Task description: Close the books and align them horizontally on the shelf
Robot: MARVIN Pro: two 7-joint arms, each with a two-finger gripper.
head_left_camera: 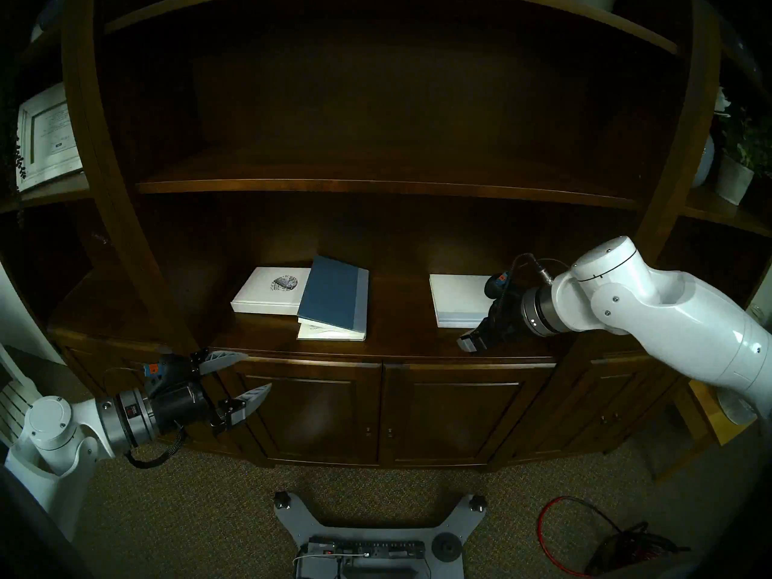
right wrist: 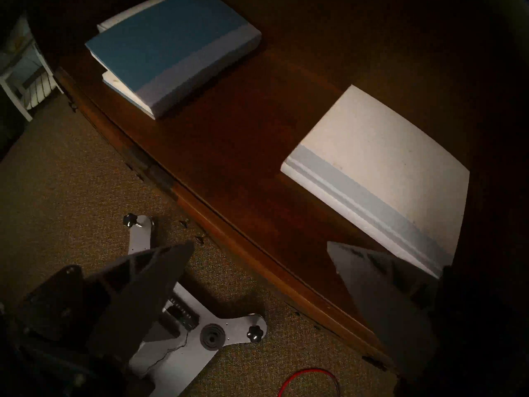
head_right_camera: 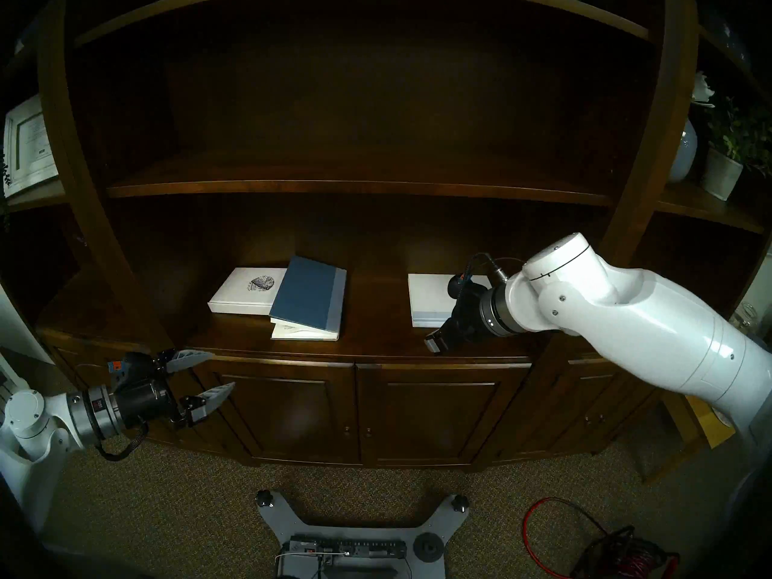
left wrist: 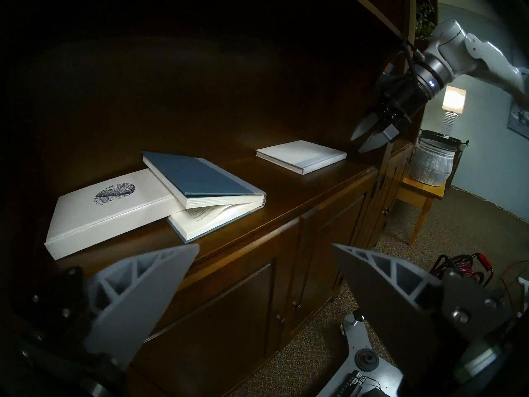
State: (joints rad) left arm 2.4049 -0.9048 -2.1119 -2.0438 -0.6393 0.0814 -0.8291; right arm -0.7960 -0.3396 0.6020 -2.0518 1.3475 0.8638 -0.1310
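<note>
On the table [head_left_camera: 401,348], the blue book [head_left_camera: 334,294] lay half-open across the speckled book [head_left_camera: 267,292]; the plain white book [head_left_camera: 457,300] sat apart. Both the left end effector [head_left_camera: 246,377] and right end effector [left wrist: 362,138] were spread, empty.

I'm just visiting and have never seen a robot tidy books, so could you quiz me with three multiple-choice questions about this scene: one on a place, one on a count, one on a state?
1. Where does the blue book lie?
A. alone at the right
B. partly on the speckled white book
C. on the carpet

2. How many books are on the shelf?
A. two
B. three
C. five

3. What state is the blue book in?
A. shut flat
B. standing upright
C. partly open, pages showing

Answers: 1 B, its left edge overlaps the speckled cover. 2 B, those two plus the plain white book near the right end effector. 3 C, the left wrist view shows its upper half lifted off curled text pages.
</note>
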